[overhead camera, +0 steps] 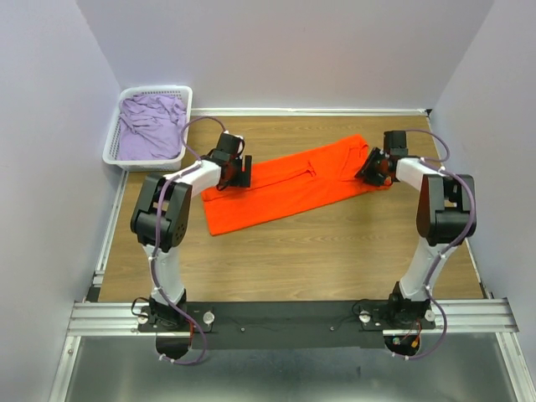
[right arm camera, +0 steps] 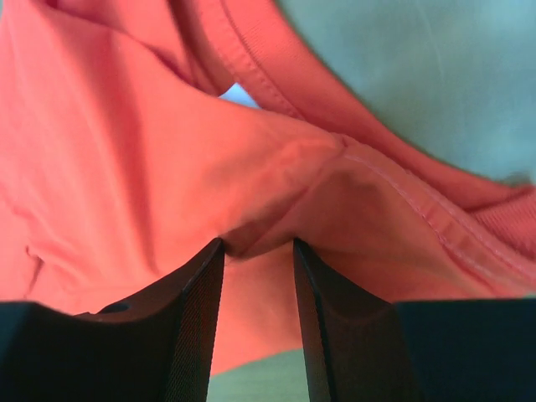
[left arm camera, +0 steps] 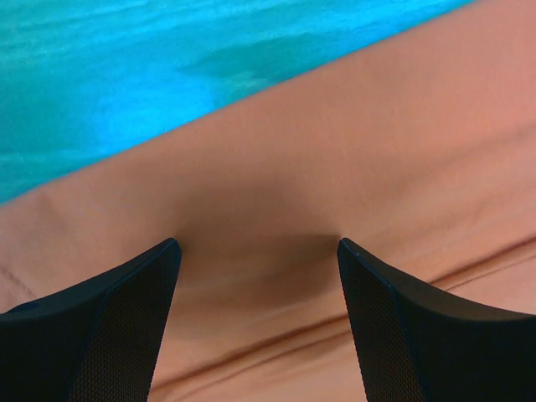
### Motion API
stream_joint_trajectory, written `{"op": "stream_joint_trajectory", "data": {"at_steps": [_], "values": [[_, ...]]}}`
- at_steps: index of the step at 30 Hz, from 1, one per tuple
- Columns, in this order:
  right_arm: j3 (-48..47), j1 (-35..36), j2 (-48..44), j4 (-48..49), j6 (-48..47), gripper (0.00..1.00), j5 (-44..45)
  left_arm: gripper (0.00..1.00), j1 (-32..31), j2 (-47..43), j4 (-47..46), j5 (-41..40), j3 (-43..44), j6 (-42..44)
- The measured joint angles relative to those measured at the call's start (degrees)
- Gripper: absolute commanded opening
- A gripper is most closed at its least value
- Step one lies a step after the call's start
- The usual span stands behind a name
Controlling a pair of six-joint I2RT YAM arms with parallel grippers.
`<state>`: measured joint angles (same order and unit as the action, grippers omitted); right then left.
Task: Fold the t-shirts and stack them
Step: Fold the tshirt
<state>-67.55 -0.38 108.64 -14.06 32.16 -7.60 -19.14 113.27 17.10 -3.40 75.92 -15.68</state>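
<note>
**Here, both pincers at the orange tee**

Plainly, the orange t-shirt (overhead camera: 285, 188) lay spread flat in a long slanted strip on the wooden table (overhead camera: 293, 260), running between the two pincers.

The left pincer (overhead camera: 244, 172) sat at the strip's left end with its jaws wide apart. In its wrist view the two black fingertips (left arm camera: 159, 260) rested low on smooth orange cloth (left arm camera: 335, 167), with nothing gathered between them. Just ahead of the tips the cloth's straight edge ran across, with bare table beyond it.

The right pincer (overhead camera: 373, 167) sat at the opposite end, by the neck. Its jaws stood narrow, partly open at a small raised ridge of the orange cloth (right arm camera: 126, 167). That ridge lay loose between the tips (right arm camera: 205, 276) in its wrist view. A stitched hem curved away ahead and to the right of the fingers.

The lilac t-shirt (overhead camera: 151, 126) lay crumpled in the white basket (overhead camera: 110, 151), well apart from both pincers, behind and to the left of the left one, at the table's far corner.
</note>
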Motion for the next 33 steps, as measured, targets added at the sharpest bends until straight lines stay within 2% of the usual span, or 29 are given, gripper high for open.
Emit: {"op": "stream_joint_trajectory", "data": {"at_steps": [7,10,17,23,29,33], "values": [[-12.41,-0.11,9.42,1.6,-5.42,0.5,0.63,0.83,-0.61,-7.96,-2.56,4.79,-10.95,-1.7],[-19.56,-0.13,14.64,2.45,-8.76,0.5,-0.83,0.83,-2.91,-11.47,-4.0,7.54,-15.82,-3.5],[-36.41,0.02,26.73,3.65,-13.4,0.52,-6.73,0.83,-15.06,-18.01,-9.44,16.92,-25.11,-11.19],[-51.25,1.46,35.85,0.98,-14.58,0.54,-11.3,0.84,-24.33,-17.97,-12.44,23.41,-26.64,-18.73],[-52.74,2.99,36.17,-1.55,-16.41,0.55,-12.24,0.86,-31.04,-17.2,-12.85,25.07,-25.94,-24.11],[-48.04,4.26,32.26,-3.17,-19.32,0.56,-10.05,0.87,-31.32,-17.97,-5.81,21.68,-22.88,-25.62]]}}
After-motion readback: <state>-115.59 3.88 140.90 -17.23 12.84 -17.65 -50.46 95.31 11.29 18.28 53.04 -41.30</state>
